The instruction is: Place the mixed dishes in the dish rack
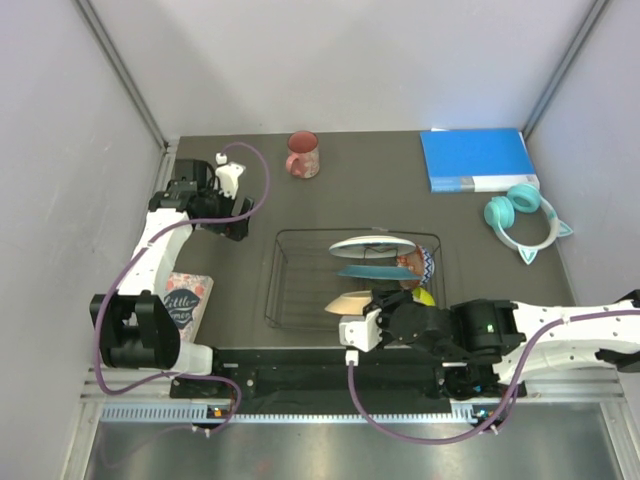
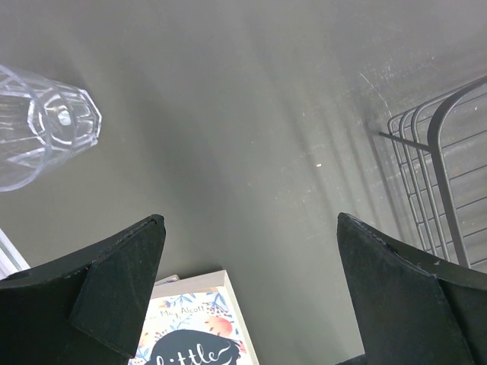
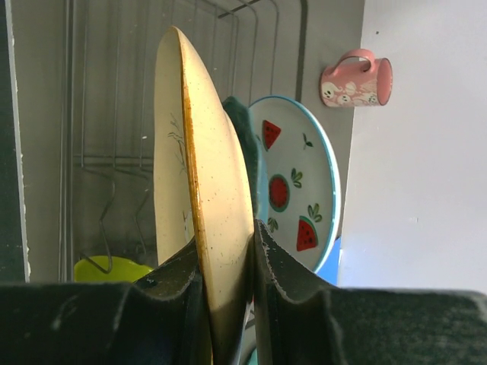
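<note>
3 plates (image 1: 370, 245), 2 bowls (image 1: 421, 264), 1 mug (image 1: 303, 155), 1 glass (image 2: 46, 129).

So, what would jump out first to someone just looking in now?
The right gripper clamps the cream-yellow plate on edge at the dish rack's near side, in front of the watermelon plate standing in it. At far left, the open left gripper hangs near the clear glass.

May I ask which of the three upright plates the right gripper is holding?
The cream-yellow plate, pinched by its rim; the teal plate and watermelon plate behind it stand free.
</note>
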{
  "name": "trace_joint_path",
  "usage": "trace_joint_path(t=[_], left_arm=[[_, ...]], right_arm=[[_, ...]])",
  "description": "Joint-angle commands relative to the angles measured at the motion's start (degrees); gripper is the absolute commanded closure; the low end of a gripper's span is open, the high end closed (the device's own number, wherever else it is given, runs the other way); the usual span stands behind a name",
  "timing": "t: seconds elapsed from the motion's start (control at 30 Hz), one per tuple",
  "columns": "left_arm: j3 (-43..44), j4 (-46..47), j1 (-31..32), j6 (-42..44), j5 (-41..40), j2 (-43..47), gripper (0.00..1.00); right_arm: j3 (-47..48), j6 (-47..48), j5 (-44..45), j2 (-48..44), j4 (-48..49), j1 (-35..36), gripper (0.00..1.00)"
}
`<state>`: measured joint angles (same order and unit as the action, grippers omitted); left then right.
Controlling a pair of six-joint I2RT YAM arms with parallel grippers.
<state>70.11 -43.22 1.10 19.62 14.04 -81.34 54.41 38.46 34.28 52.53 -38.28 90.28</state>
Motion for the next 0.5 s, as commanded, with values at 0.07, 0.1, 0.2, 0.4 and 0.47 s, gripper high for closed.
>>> trace_joint_path(t=[0.07,0.1,0.2,0.4,0.47], left_arm=[[-1.5,2.9,-0.3,-0.5,1.0,2.3,0.01],[-1.6,3.1,-0.3,-0.5,1.1,2.3,0.01],[-2.5,3.6,-0.4,-0.2,1.0,2.7,0.01],[-3.1,4.1,-0.7,-0.4,1.8,2.9,0.01],[-3.6,4.3,-0.7,-0.4,1.9,2.9,0.01]], right_arm=[[-1.4,3.5,1.2,-0.1,9.4,0.0,1.00],[-1.7,4.7,1.3,-0.2,9.5,-0.2,1.00],[-2.2,6.4,1.1,-0.1,9.8,-1.2,1.00],[-3.2,8.9,-0.5,-0.6,10.2,-2.7,1.00],[-3.3,9.5,-0.5,-0.4,10.3,-3.0,1.00]])
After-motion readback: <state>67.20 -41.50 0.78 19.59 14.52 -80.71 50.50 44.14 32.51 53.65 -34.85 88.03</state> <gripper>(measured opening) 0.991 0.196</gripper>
